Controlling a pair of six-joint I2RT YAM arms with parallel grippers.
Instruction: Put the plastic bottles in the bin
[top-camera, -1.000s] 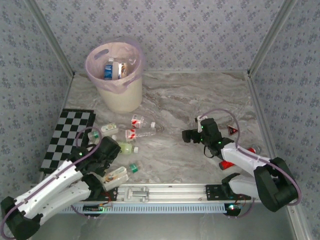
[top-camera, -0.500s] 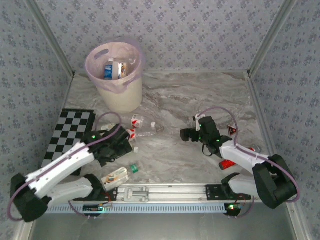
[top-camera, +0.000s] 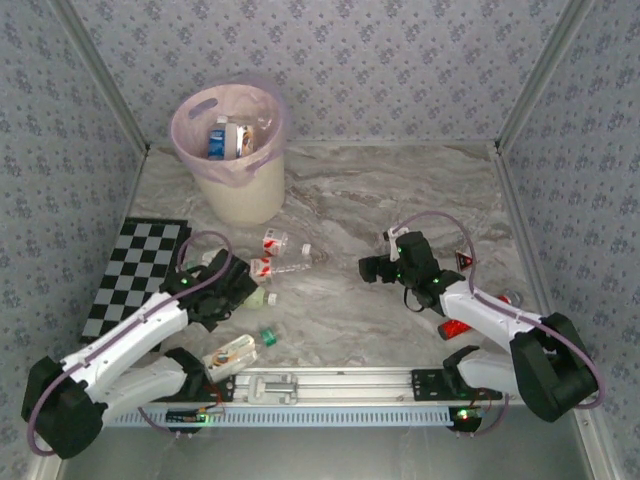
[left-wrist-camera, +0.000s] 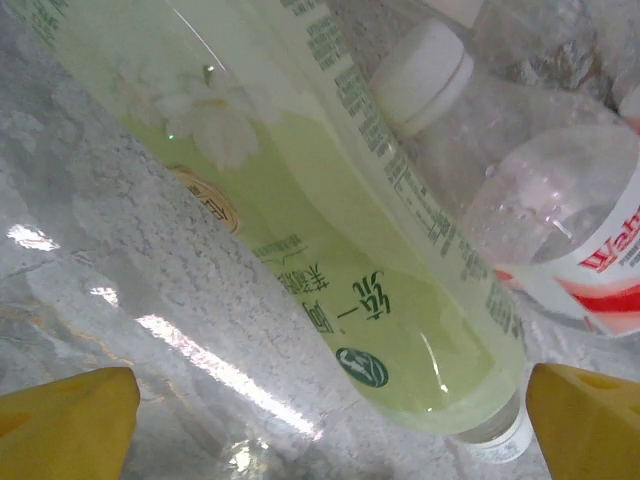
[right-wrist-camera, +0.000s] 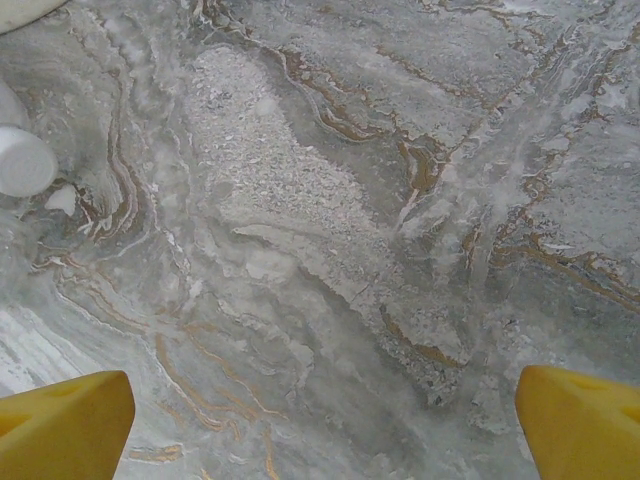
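The bin (top-camera: 240, 195), cream-white with a pink liner, stands at the back left with bottles (top-camera: 221, 138) inside. Loose plastic bottles lie left of centre: two red-white ones (top-camera: 276, 242) (top-camera: 285, 267), and one with a green cap (top-camera: 240, 348) near the rail. My left gripper (top-camera: 245, 286) (left-wrist-camera: 325, 435) is open low over the pale green bottle (left-wrist-camera: 330, 250) (top-camera: 259, 297), whose body lies between the yellow fingertips (left-wrist-camera: 65, 425). A red-white bottle (left-wrist-camera: 570, 235) and a white cap (left-wrist-camera: 425, 75) lie beside it. My right gripper (top-camera: 368, 268) (right-wrist-camera: 320, 430) is open over bare marble, with a white cap (right-wrist-camera: 22, 160) at the left edge.
A checkerboard mat (top-camera: 130, 270) lies at the left. A red cylinder (top-camera: 455, 328) sits by the right arm's base, with a warning sticker (top-camera: 463, 261) behind it. A metal rail (top-camera: 300, 385) runs along the near edge. Patterned walls close the table on three sides.
My left arm has shifted slightly forward over the bottle cluster. My right gripper has barely moved.
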